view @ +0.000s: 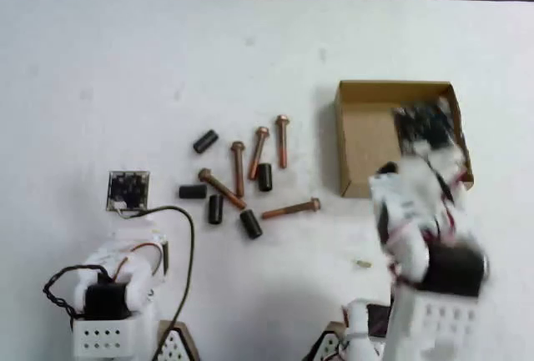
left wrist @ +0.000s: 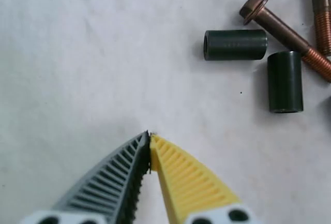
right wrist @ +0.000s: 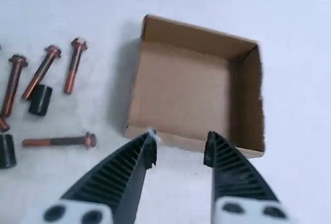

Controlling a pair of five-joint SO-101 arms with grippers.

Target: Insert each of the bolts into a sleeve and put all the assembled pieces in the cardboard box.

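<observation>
Several copper bolts point(view: 258, 152) and several black sleeves point(view: 215, 208) lie loose and apart in a cluster at the table's middle. The cardboard box point(view: 364, 140) stands to their right with nothing in it. My right arm point(view: 417, 211) hangs over the box. Its gripper point(right wrist: 180, 144) is open and holds nothing, just above the box's point(right wrist: 181, 89) near wall. One bolt point(right wrist: 59, 141) and a sleeve point(right wrist: 40, 100) lie off to the side. My left gripper point(left wrist: 150, 137) is shut and holds nothing, over bare table, short of two sleeves point(left wrist: 235, 45) point(left wrist: 284, 81) and a bolt point(left wrist: 284, 30).
The left arm's base point(view: 108, 311) stands at the front left, with a black cable point(view: 190, 253) looping beside it. A tiny light scrap point(view: 360, 263) lies in front of the box. The table's far half and left side offer free room.
</observation>
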